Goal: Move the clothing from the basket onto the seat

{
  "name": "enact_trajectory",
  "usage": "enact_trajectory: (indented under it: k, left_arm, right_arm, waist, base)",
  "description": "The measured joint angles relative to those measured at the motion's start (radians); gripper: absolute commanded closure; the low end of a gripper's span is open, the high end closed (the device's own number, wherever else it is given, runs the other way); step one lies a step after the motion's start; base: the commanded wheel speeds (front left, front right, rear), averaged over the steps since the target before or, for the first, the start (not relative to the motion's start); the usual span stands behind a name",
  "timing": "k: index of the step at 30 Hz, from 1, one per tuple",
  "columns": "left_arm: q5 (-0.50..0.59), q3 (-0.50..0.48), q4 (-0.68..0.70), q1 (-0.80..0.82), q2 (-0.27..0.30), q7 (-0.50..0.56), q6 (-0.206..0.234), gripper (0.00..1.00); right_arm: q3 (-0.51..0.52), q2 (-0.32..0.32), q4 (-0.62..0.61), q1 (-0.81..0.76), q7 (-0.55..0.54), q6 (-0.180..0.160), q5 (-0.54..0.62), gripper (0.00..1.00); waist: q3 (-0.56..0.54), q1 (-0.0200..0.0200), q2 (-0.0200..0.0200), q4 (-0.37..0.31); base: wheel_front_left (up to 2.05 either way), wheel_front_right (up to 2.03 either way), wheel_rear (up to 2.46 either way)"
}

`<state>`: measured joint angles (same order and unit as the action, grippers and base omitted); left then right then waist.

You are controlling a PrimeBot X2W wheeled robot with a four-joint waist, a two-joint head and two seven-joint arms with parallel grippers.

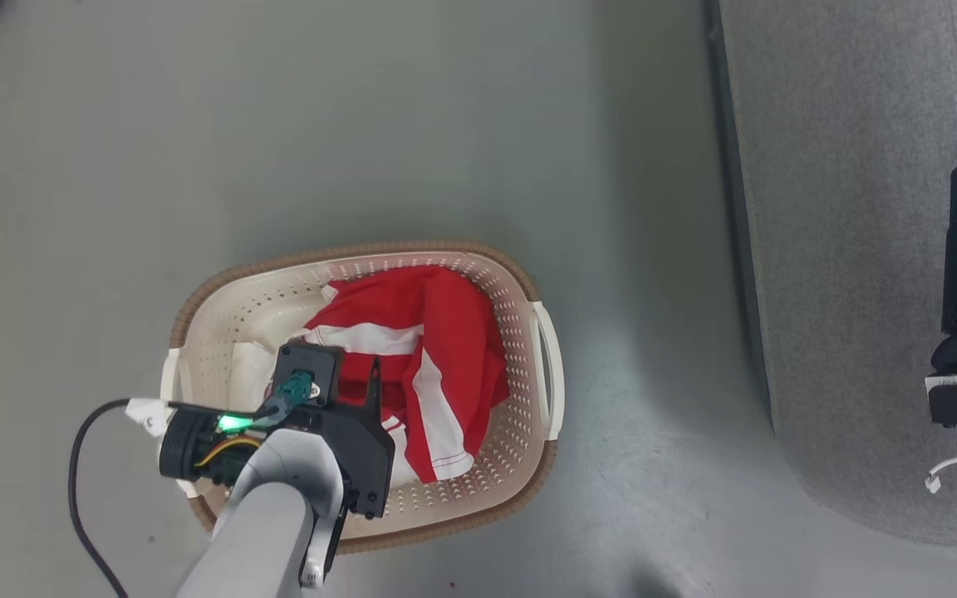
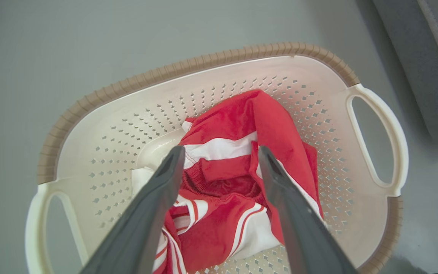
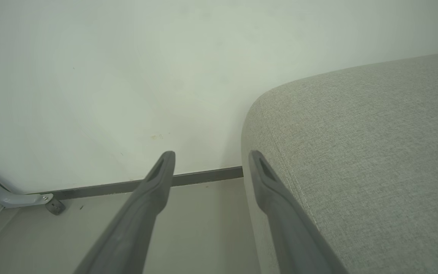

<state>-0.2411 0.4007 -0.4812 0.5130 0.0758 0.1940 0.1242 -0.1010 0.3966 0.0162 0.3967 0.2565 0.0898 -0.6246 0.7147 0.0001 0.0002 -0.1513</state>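
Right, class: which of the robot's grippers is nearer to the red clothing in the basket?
Left. The left gripper hangs open over the basket, directly above the clothing. The right gripper, also open, is off beside the seat, well away from the basket.

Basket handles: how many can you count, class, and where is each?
2. One handle is at the basket's lower-left end in the left wrist view; the other handle is at its right end.

No readable text, tag print illegible
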Motion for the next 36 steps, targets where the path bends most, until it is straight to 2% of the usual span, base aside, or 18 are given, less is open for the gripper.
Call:
enact_trajectory:
  k: [8,17,36]
  left_arm:
    - [0.015,0.023,-0.113,0.126,-0.013,0.043,0.000,0.00]
    - [0.025,0.028,-0.231,0.225,-0.014,0.079,0.000,0.00]
    - [0.069,0.027,-0.410,0.348,-0.017,0.112,0.000,0.00]
  right_arm:
    - [-0.012,0.000,-0.002,0.045,0.000,0.016,0.000,0.00]
    - [-0.025,-0.005,-0.021,0.084,0.000,0.018,0.002,0.00]
    - [-0.066,-0.040,-0.063,0.127,0.000,0.026,0.014,0.00]
  waist:
    - [0.072,-0.0001,-0.0001,-0.020]
    - [0.146,0.0000,-0.0001,-0.033]
    - [0.244,0.0000,-0.0001,-0.075]
  base:
    - [0.00,0.00,0.00]
    - [0.00,0.00,0.00]
    - [0.00,0.00,0.00]
